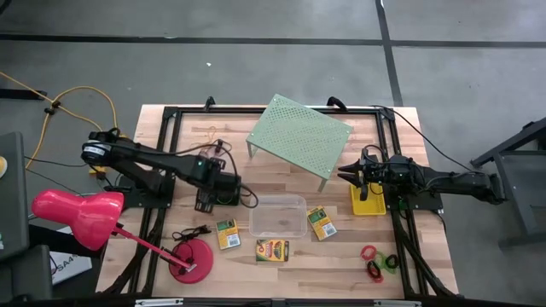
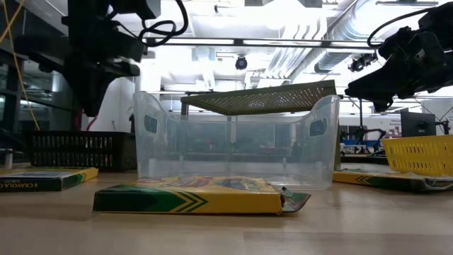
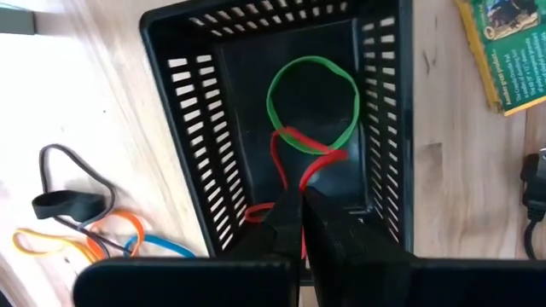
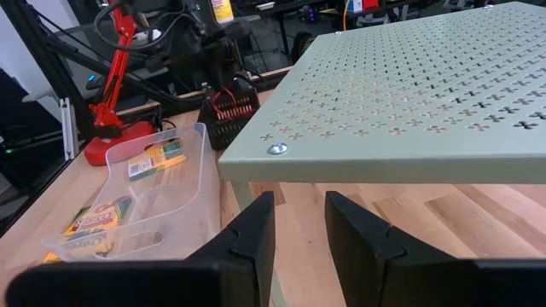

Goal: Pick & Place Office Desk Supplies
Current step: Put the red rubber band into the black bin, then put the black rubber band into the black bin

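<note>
The light wooden table (image 1: 341, 264) is dominated by the large pale green perforated shelf (image 1: 300, 138), and the clear plastic tub (image 1: 278, 215) is parked just in front of it with nothing in it. Three green-and-yellow card boxes are laid flat around the tub, one of them (image 1: 273, 250) right in front.

The small black mesh tray (image 3: 281, 119) is where the action is. The left gripper (image 3: 299, 217) is held above it, fingers pressed together on a thin red rubber band (image 3: 294, 158), which is hanging above the tray floor and over a green rubber band (image 3: 312, 104). So the band is already directly under the fingers, and probably only a release is left. More loose bands (image 3: 85, 234) are left on the wood just beside the tray, nearest this arm.

The right gripper (image 4: 294, 234) is held half spread, with nothing between its fingers, above the yellow basket (image 1: 367, 201), pointed toward the shelf.
</note>
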Controlling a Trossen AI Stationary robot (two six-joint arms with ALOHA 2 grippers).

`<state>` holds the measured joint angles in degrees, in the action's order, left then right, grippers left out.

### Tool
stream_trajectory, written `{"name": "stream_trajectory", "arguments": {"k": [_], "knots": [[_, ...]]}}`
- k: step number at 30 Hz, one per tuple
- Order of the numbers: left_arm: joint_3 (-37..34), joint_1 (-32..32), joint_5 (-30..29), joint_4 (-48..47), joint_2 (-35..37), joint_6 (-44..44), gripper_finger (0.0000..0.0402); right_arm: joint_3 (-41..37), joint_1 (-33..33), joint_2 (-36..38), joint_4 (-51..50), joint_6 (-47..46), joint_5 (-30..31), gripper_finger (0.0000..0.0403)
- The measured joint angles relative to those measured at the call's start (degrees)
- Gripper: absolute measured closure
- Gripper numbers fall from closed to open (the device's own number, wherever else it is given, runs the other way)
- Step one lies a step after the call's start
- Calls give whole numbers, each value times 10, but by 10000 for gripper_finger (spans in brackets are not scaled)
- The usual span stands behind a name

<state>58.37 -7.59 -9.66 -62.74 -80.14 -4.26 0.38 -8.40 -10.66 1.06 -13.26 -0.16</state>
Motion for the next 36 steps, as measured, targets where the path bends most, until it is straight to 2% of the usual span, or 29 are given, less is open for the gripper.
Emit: {"name": "stream_trajectory", "arguments": {"k": [8,16,23,36], "knots": [[0,25,35,2,0,-9,381,0,0,0,0,0,0,309],[0,41,36,2,0,-14,349,0,0,0,0,0,0,309],[0,41,39,8,0,-14,345,0,0,0,0,0,0,309],[0,61,84,24,0,-34,345,0,0,0,0,0,0,309]]}}
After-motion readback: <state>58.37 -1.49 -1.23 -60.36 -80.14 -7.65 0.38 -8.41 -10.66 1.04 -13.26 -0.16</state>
